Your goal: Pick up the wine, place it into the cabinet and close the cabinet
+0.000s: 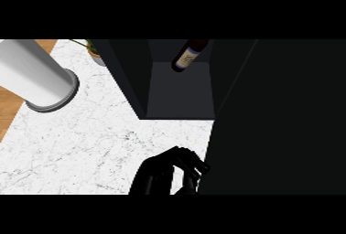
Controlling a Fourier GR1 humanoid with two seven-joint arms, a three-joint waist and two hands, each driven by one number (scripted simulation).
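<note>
I see the wine [188, 55] standing inside the cabinet [177, 93], top centre. Glass: heavy, slick, breakable; I'd grasp its body. One hand [165, 173], bottom centre, curls empty against the door [277, 119].

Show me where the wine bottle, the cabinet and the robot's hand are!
wine bottle [187, 55], head view, on its label.
cabinet [177, 93], head view, on the bare floor inside it.
hand [159, 176], head view, on its curled black fingers.
</note>
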